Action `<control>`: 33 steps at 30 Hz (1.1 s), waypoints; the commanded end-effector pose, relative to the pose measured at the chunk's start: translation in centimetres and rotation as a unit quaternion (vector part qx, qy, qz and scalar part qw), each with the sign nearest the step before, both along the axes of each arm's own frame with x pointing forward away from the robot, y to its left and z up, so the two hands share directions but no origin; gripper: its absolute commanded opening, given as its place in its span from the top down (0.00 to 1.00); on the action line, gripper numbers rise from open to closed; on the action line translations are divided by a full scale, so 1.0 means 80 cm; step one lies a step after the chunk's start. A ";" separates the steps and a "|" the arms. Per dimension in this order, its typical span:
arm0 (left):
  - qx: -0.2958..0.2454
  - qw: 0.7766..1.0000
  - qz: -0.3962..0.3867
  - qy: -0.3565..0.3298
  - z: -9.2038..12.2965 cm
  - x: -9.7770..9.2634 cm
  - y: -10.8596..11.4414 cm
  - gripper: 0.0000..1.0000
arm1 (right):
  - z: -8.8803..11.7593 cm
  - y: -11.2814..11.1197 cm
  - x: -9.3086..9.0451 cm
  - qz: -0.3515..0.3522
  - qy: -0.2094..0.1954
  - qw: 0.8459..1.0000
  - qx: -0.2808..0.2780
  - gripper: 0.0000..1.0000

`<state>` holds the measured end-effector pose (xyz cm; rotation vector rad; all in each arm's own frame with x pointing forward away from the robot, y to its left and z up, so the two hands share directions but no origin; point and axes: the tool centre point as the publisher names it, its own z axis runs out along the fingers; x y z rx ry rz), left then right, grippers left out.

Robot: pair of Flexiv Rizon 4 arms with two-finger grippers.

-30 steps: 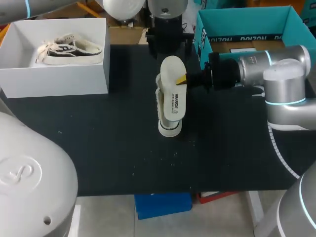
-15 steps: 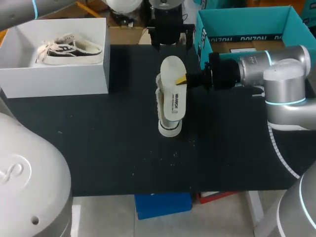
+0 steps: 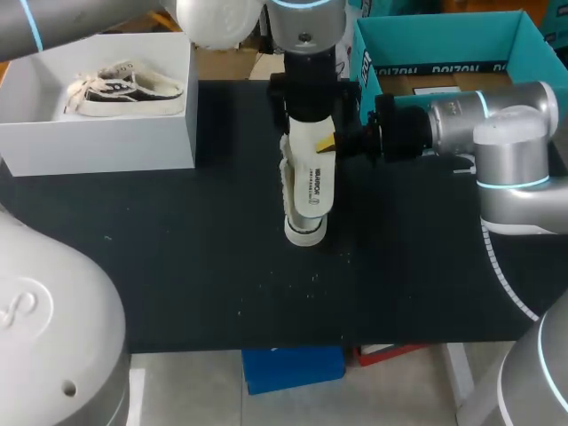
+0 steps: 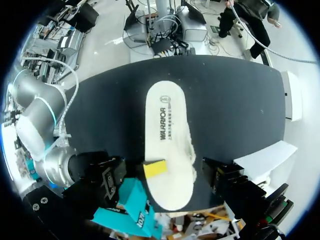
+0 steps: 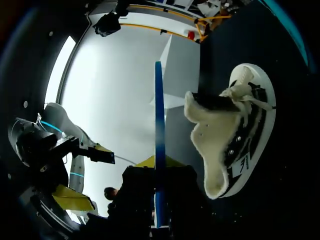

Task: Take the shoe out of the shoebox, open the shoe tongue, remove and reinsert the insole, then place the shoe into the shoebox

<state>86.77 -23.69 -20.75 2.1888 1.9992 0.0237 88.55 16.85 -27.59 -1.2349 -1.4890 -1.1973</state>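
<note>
My right gripper [image 3: 328, 142] is shut on the edge of a white printed insole [image 3: 312, 173] and holds it flat above the table's middle. Under it stands the fleece-lined shoe [image 3: 300, 229] on its sole. In the right wrist view the insole [image 5: 158, 145] stands edge-on as a thin blue strip between the fingers of my right gripper [image 5: 157, 220], and the shoe [image 5: 235, 135] is beside it. My left gripper [image 3: 312, 93] hangs open over the insole's far end. In the left wrist view my left gripper [image 4: 167, 187] stands with its black fingers on either side of the insole [image 4: 167, 130], clear of it.
The white shoebox [image 3: 98, 146] stands at the back left with a second shoe [image 3: 124, 89] inside. A teal box [image 3: 435, 35] sits at the back right, close behind my right arm. Bare black mat [image 3: 177, 266] stretches toward the front edge.
My left gripper has come forward from the table's far edge and now hangs over the insole's far end. My right gripper and the insole have not moved.
</note>
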 end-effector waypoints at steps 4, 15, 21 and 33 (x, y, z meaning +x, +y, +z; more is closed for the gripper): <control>-0.052 0.999 -0.006 -0.010 -0.026 -0.067 0.010 0.00 | 0.000 0.001 0.000 0.000 0.000 1.000 -0.001 1.00; -0.504 0.861 -0.067 -0.003 -0.045 -0.075 0.045 0.00 | 0.000 0.001 0.000 0.000 0.000 1.000 -0.001 1.00; -0.621 0.781 -0.069 -0.004 -0.062 -0.060 0.070 0.00 | 0.000 0.001 0.000 0.000 0.000 1.000 -0.001 1.00; -0.715 0.694 -0.088 0.001 -0.069 -0.054 0.076 0.00 | 0.000 0.001 0.000 0.000 0.000 1.000 -0.001 1.00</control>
